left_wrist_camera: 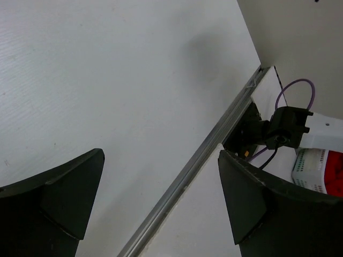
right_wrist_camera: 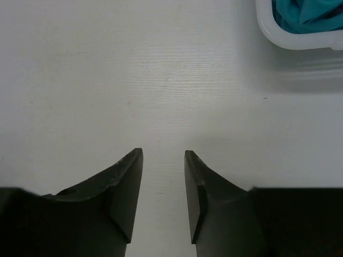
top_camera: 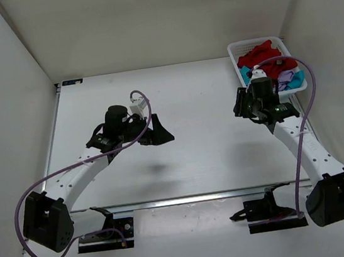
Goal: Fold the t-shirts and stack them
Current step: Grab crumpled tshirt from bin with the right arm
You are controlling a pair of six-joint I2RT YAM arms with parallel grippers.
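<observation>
The three t-shirts lie crumpled in a white mesh basket at the table's far right. The dark red one is on top at the back, the lavender one is at the front, and the teal one is beside it. In the right wrist view a teal fold shows inside the basket's corner. My right gripper is open and empty, over bare table just left of the basket. My left gripper is wide open and empty above the table's middle left.
White walls close in the table on three sides. A metal rail runs along the near edge by the arm bases and also shows in the left wrist view. Purple cables loop off both arms. The basket with the red cloth shows at the left wrist view's right edge.
</observation>
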